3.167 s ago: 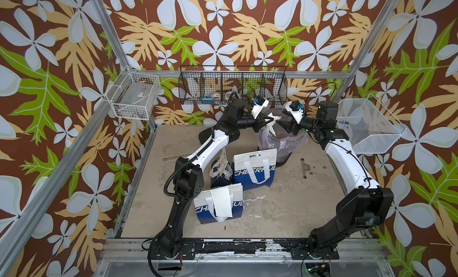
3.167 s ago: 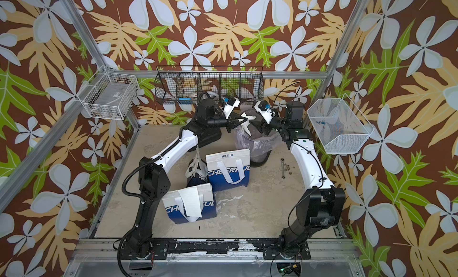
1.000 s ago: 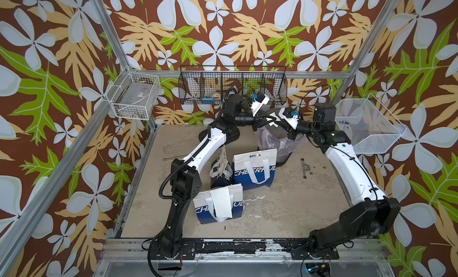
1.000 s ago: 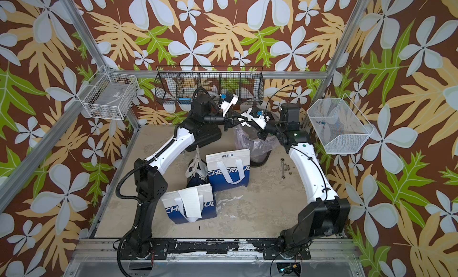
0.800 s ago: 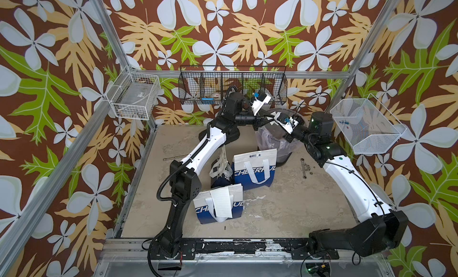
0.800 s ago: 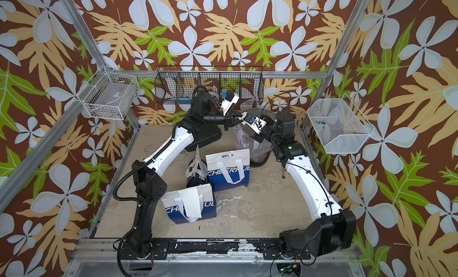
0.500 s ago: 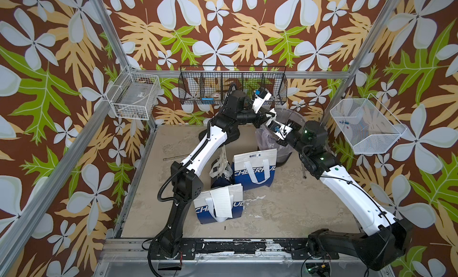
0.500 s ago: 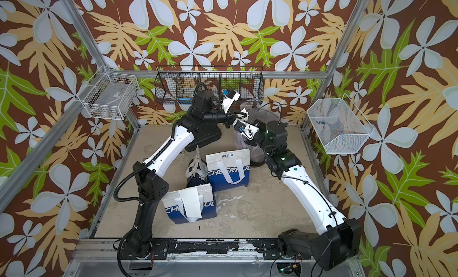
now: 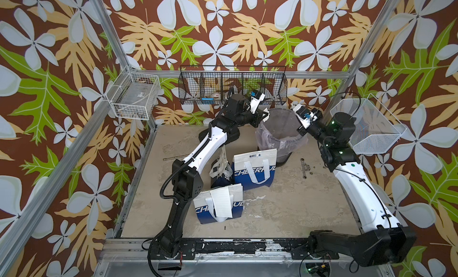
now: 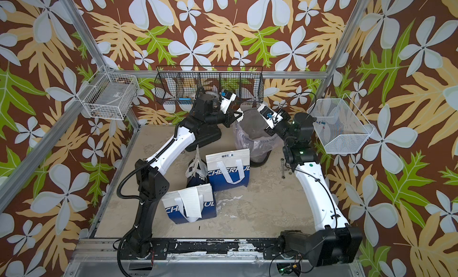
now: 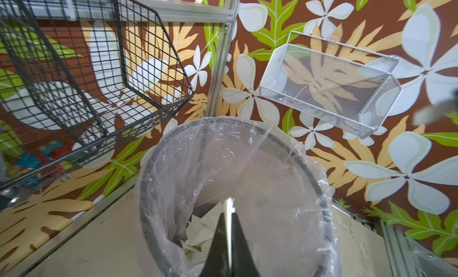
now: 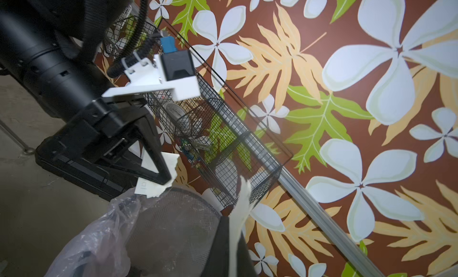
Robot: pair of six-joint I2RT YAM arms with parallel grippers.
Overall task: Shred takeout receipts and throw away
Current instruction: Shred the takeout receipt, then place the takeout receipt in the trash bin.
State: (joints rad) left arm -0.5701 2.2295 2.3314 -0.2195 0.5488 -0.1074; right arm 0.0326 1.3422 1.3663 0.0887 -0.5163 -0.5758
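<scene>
The mesh bin (image 9: 280,139) with its clear liner stands at the back of the table, between my two arms, and crumpled white scraps (image 11: 202,227) lie in its bottom. In front of it stands an upright blue-and-white bag (image 9: 255,173). A crumpled dark bag (image 9: 220,180) sits just beside that one, and a third bag (image 9: 205,211) lies nearest the front edge. A whole receipt (image 9: 221,201) lies on that front bag, well apart from both grippers. A low black box (image 9: 218,139) sits under my left forearm, and a small wrench (image 9: 303,166) lies near my right arm.

My left gripper (image 11: 229,215) hangs over the bin's rim, jaws pinched tight on a torn receipt piece (image 12: 161,175) whose ragged edge sticks out past the fingertips. My right gripper (image 12: 230,227) reaches over the opposite rim, jaws likewise closed, gripping a narrow white strip (image 12: 244,196) that stands up from between them. The two pieces are apart, with the bin's mouth below the gap.

The table (image 9: 285,208) is a worn beige slab, stained and scuffed, framed by aluminium rails. Brown wallpaper with white flowers and green and tan leaves covers the walls. A black wire basket (image 9: 233,87) hangs on the back wall, a white wire basket (image 9: 133,97) on the left wall, and a white mesh basket (image 9: 371,125) on the right one, close behind my right wrist.
</scene>
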